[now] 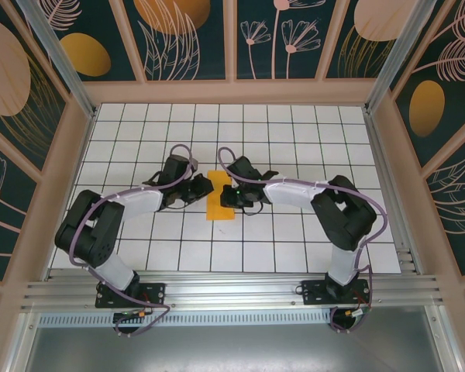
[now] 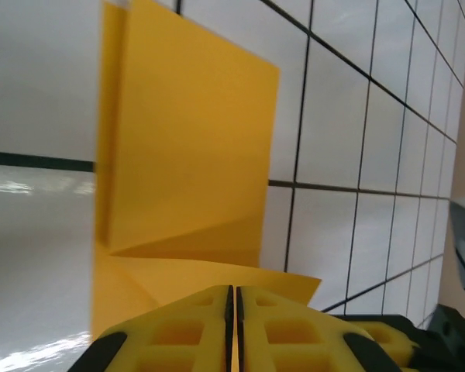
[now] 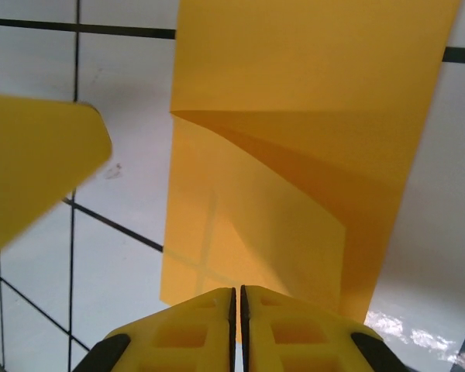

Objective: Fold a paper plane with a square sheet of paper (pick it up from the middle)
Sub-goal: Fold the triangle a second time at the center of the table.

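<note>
Top cam: L gripper (image 1: 204,187) and R gripper (image 1: 225,191) meet over paper (image 1: 219,209), a narrow strip. Wrist cams add diagonal folds, a raised flap; both sets of fingers (image 2: 190,329) (image 3: 287,329) pressed together.

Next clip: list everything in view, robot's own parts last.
square sheet of paper: one, orange-yellow, partly folded, table centre
table: one, white tiled, under everything
wall panels: several, dark with orange ovals, surrounding table
rail: one, silver, near edge
left arm: one, black and grey, left
right arm: one, black and grey, right
left tool: one, yellow fingers, shut, at paper's left side
right tool: one, yellow fingers, shut, at paper's right side
</note>
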